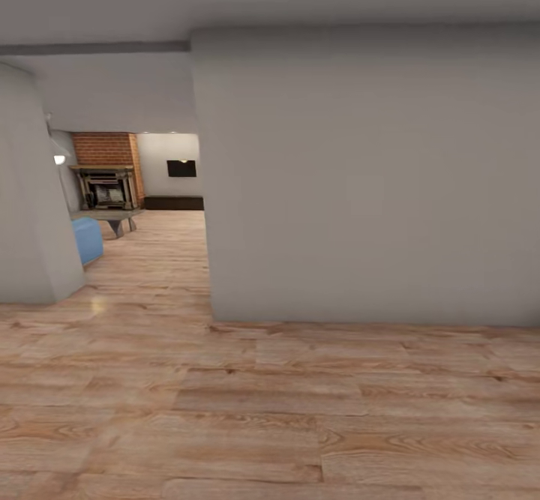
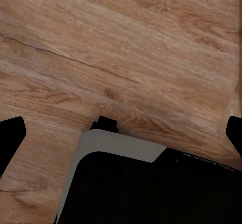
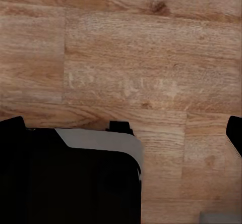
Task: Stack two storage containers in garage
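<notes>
Left gripper (image 2: 121, 128) and right gripper (image 3: 121, 128) both spread wide with nothing between the dark fingertips, hanging over the wood plank floor (image 1: 270, 410), likely tucked low for driving. Beyond, a pale wall (image 1: 360, 185) close ahead; to its left an opening toward the living room (image 1: 142, 208), with brick fireplace (image 1: 109, 185) and blue sofa (image 1: 88, 239). No red-orange containers in sight, so their look and whereabouts cannot be told

A wide grey wall (image 1: 360, 178) stands straight ahead, meeting a light wood plank floor (image 1: 270, 410). To its left an opening leads into the living room, where a dark fireplace (image 1: 107, 187) sits against red brick (image 1: 105, 149). A blue sofa (image 1: 88, 239) edge shows beside a grey wall (image 1: 26, 193). A lamp (image 1: 59, 159) glows there.
</notes>
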You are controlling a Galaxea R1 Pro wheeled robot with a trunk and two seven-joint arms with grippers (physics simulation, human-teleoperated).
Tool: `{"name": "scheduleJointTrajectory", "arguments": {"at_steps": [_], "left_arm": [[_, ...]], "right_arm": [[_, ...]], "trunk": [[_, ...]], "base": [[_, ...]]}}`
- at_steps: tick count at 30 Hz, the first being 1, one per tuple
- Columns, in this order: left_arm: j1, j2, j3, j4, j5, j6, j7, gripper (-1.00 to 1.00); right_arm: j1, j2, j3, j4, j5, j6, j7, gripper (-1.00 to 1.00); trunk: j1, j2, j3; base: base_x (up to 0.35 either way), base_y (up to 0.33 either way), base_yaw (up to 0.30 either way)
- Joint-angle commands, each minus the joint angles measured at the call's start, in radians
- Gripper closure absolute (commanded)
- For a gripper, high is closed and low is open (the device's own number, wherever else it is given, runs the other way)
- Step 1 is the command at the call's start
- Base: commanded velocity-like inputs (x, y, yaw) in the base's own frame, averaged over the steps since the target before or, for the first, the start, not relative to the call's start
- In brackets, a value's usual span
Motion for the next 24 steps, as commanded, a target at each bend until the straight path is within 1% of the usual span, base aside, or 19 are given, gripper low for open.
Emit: {"name": "scheduleJointTrajectory", "arguments": {"at_steps": [1, 24], "left_arm": [[-0.001, 0.0, -0.009, 0.0, 0.007, -0.002, 0.003, -1.0], [-0.001, -0.002, -0.009, 0.0, 0.006, -0.004, 0.003, -1.0]], "right_arm": [[-0.002, 0.0, -0.008, 0.003, 0.011, -0.005, -0.005, -1.0], [-0.002, 0.0, -0.008, 0.003, 0.011, -0.005, -0.005, -1.0]], "trunk": [[0.001, -0.001, -0.001], [0.001, -0.001, -0.001]], "base": [[0.321, 0.0, 0.0], [0.311, 0.0, 0.0]]}}
